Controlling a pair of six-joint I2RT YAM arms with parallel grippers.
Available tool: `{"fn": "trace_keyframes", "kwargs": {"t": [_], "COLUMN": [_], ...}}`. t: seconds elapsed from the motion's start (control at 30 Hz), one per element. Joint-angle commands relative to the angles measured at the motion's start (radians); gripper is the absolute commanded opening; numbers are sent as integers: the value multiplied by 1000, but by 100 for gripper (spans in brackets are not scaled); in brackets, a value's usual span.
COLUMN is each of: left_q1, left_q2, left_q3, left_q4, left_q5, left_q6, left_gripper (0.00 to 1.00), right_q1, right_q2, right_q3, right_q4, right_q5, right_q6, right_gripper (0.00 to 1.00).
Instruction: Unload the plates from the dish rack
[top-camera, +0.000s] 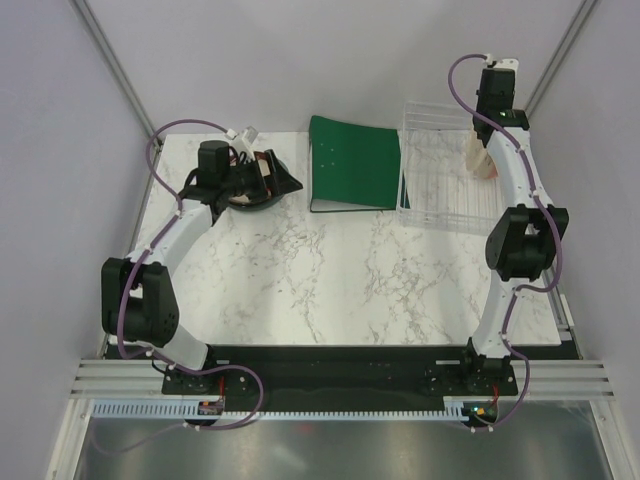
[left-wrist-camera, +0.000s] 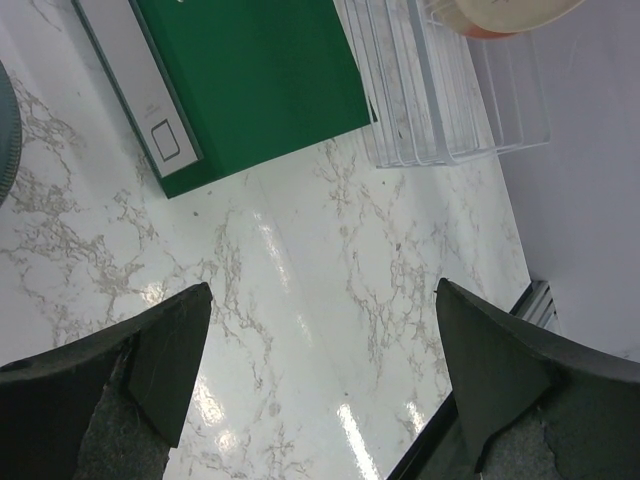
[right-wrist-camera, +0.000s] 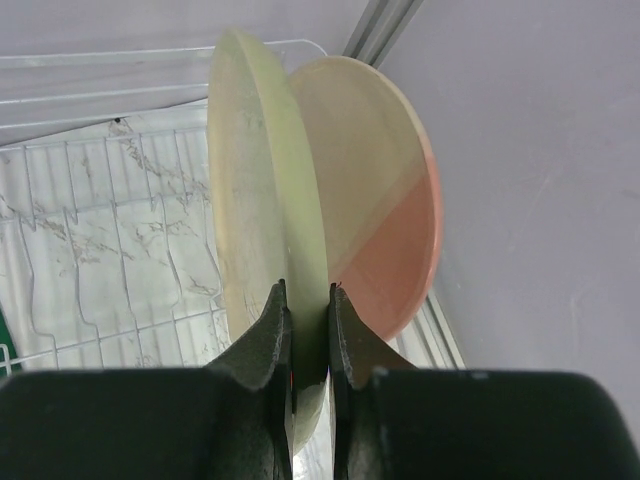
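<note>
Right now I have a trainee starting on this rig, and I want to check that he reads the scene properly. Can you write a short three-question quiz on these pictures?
1. True or false: the left pincer is open and holds nothing.
2. Pick one. The right pincer is: A) shut on the rim of the cream plate; B) open above the rack; C) shut on a cup.
3. How many plates can be seen standing in the dish rack?

Key: 1 true. 2 A. 3 two: the cream plate and, next to it, the cream-and-pink plate.
</note>
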Motion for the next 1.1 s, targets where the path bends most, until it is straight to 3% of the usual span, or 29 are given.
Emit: {"fn": "trace_keyframes", "kwargs": {"t": [0.0,0.27,0.5,0.77,0.97,1.07], "left_q1": [-10,-24,-38,-50,-51,-54], "left_q2": [14,53,54,102,160,187], "left_q3": [35,40,25,8,-20,-47], "left_q4": [35,62,111,330,463,607], "left_q5": [3,35,48,153,187,209], "left_q6": [-16,-47,-82,-171,-264,-347], "left_gripper": [100,100,100,100,100,100], "right_q1": [21,23,46,159,246,282], "right_q2": [-135,-249,-372,-537,-629,-653], "right_q3": [49,-24,-101,-262,-346,-392], "right_q4": [121,120,75,49,60,84], "right_q5": [118,103,2,-225,-299,-350], "right_q6": [-56,-33,68,223,301,344], "right_gripper": [0,0,0,0,0,0]}}
